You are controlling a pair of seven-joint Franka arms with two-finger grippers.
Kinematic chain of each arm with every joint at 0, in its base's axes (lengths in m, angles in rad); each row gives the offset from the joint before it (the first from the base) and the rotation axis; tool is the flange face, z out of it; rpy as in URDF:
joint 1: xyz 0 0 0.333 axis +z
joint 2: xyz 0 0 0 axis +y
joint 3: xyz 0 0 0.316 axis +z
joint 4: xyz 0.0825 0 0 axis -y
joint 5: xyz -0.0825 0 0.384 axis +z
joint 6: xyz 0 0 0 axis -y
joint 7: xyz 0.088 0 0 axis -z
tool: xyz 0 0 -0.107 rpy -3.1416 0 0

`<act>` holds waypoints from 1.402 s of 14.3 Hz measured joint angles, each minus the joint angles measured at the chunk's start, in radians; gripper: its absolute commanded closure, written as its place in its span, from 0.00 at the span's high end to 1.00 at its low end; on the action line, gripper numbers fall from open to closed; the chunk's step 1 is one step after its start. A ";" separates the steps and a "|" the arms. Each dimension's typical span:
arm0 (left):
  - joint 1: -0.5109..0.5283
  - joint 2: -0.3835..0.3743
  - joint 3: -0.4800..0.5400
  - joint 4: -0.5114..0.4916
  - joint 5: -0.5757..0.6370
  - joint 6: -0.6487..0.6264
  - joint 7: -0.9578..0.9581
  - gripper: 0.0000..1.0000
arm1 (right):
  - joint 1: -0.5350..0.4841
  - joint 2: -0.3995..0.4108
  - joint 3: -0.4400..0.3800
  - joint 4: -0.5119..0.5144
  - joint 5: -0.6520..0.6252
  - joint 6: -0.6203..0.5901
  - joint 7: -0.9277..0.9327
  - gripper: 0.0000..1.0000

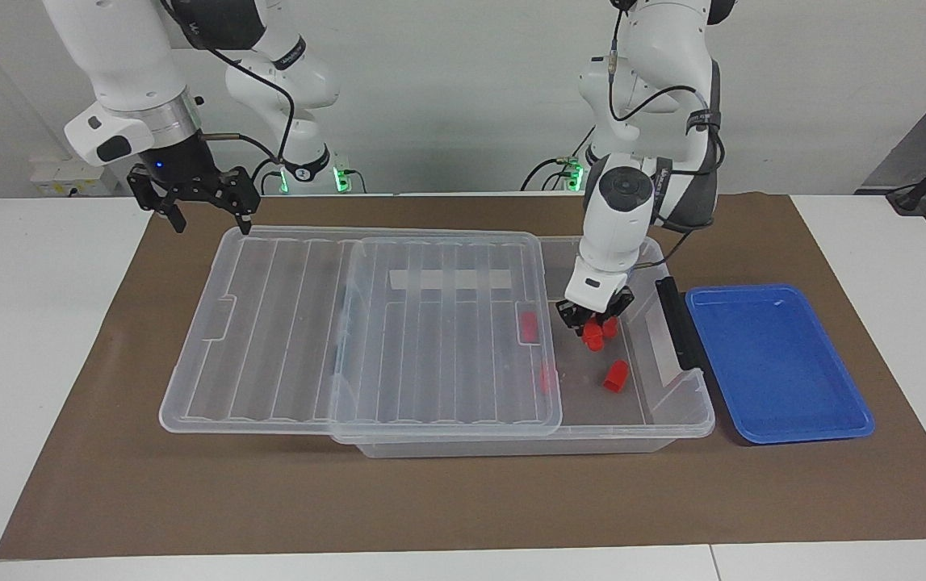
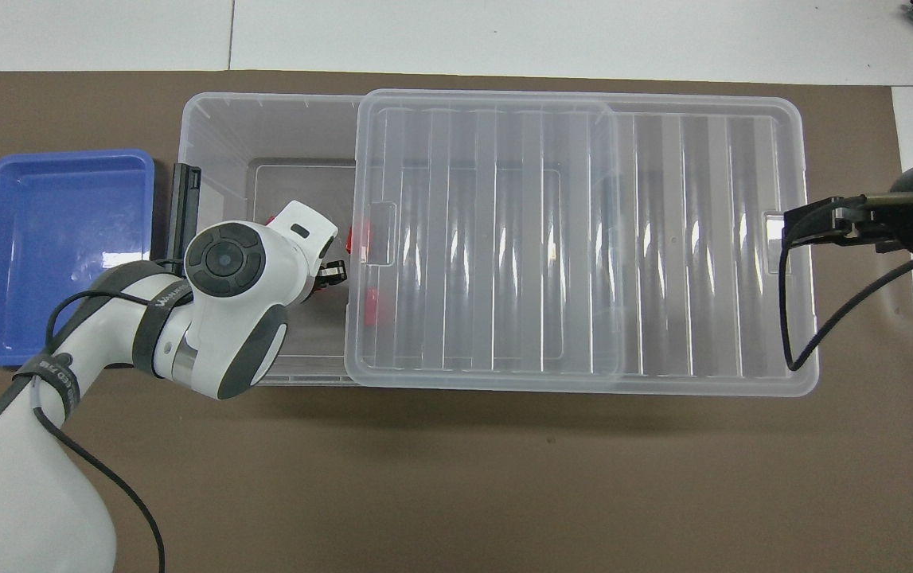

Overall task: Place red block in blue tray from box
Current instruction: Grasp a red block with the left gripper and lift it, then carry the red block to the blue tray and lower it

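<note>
- Reaching into the box (image 1: 676, 420), the left gripper (image 1: 594, 321) has its jaws closed around a red block (image 1: 592, 336).
- Lid (image 1: 366, 323) slid toward the right arm's end; right gripper (image 1: 206, 211) waits spread over its edge.
- Tray (image 1: 777, 367) beside the box latch (image 1: 676, 323).

So the box (image 1: 632, 420) sits mid-table with its lid (image 1: 366, 331) slid toward the right arm's end, leaving the other end open. A few blocks (image 1: 615, 376) lie inside there. The tray (image 1: 777, 363) sits just beside the box, toward the left arm's end.
</note>
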 measured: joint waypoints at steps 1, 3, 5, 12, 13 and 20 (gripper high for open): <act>0.000 -0.007 0.000 0.046 0.000 -0.072 0.010 0.27 | 0.000 0.000 0.000 0.000 0.000 0.000 0.000 1.00; 0.002 -0.025 0.003 0.114 0.002 -0.185 0.060 0.27 | 0.000 0.000 0.000 0.000 0.000 0.000 0.000 1.00; 0.037 -0.047 0.012 0.143 0.003 -0.256 0.181 0.27 | 0.000 0.000 0.000 0.000 0.000 0.000 0.000 1.00; 0.349 -0.067 0.025 0.151 -0.022 -0.278 0.723 0.26 | 0.000 0.000 0.000 0.000 0.000 0.000 0.000 1.00; 0.383 -0.067 0.026 0.151 -0.034 -0.271 0.777 0.25 | 0.000 0.000 0.000 0.000 0.000 0.000 0.000 1.00; 0.493 -0.057 0.025 -0.006 -0.074 0.026 0.879 0.25 | 0.000 0.000 0.000 0.000 0.000 0.000 0.000 1.00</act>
